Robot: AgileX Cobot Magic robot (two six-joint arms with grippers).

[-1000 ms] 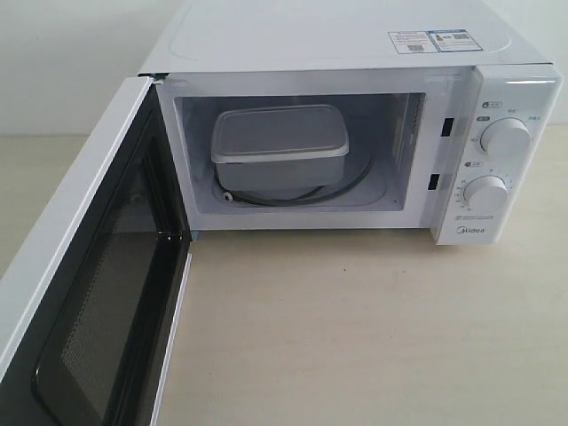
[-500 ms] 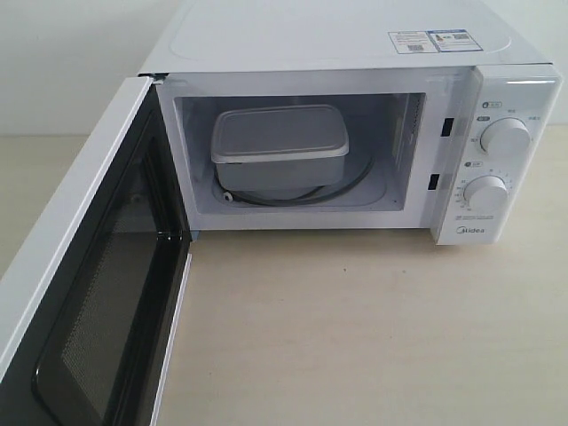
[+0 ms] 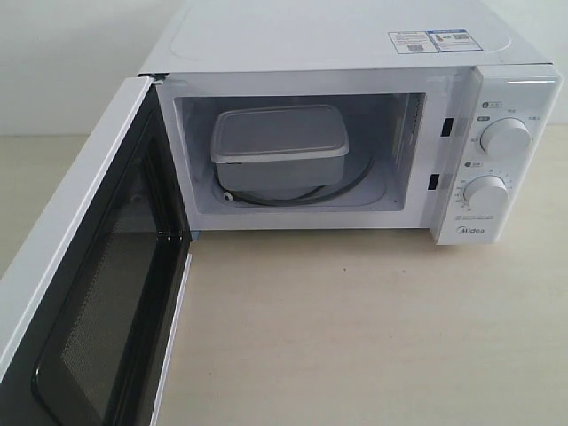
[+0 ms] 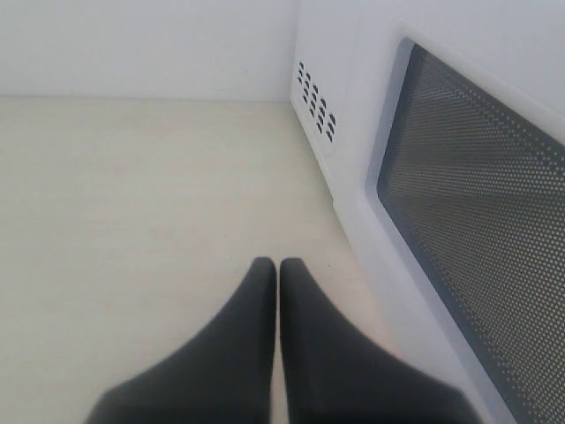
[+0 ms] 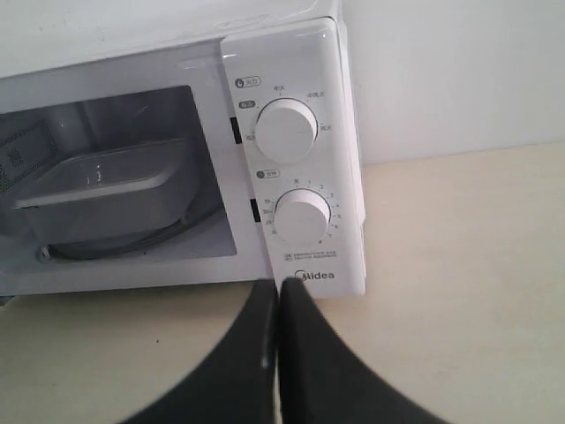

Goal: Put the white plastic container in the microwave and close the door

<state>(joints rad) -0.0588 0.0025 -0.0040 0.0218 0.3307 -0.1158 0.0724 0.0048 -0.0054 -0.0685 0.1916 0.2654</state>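
Looking stiff and light, the door (image 3: 93, 302) at seven o'clock suits an outer-face push; left gripper (image 4: 277, 267) and right gripper (image 5: 279, 288) sit far apart.

A pale cream table (image 3: 355, 328) with faint wood grain fills the foreground, and a plain white wall (image 3: 62, 62) rises behind its far edge

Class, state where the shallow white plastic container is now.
Exterior view: the shallow white plastic container sits inside the white boxy microwave, left of centre.
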